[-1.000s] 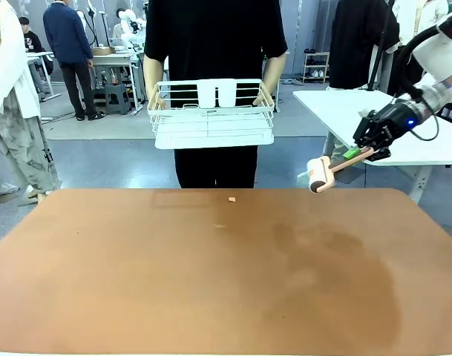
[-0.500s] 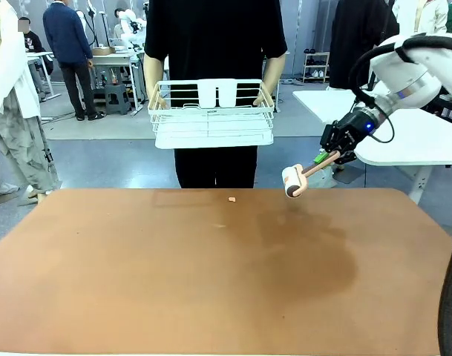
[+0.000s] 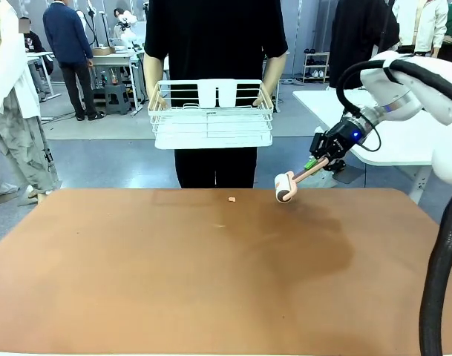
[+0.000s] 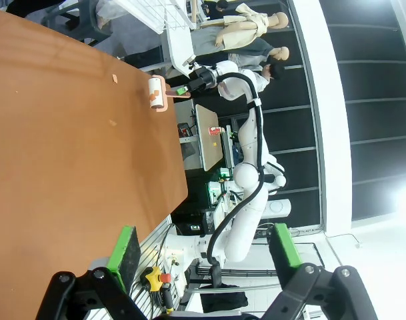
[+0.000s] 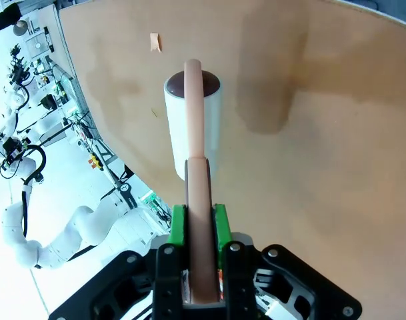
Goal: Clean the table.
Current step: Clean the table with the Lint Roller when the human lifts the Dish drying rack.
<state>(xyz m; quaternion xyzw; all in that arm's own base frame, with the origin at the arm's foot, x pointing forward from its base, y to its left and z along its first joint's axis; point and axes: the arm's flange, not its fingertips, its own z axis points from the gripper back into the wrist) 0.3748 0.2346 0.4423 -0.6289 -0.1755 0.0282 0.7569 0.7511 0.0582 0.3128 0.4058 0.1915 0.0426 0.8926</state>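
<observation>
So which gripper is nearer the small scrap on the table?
Right. The right gripper holds a lint roller close beside the scrap, by the table's far edge; the left gripper hangs open at the robot's side, far from it.

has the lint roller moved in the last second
Yes. In the front view the lint roller, shut in the right gripper, has shifted left, closer to the small scrap lying fixed on the table.

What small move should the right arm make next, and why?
Probably carry the roller left and down onto the scrap. The right claw grips the handle, the roller is at the far edge of the table, seemingly just above it, and the scrap lies a little to its left.
</observation>
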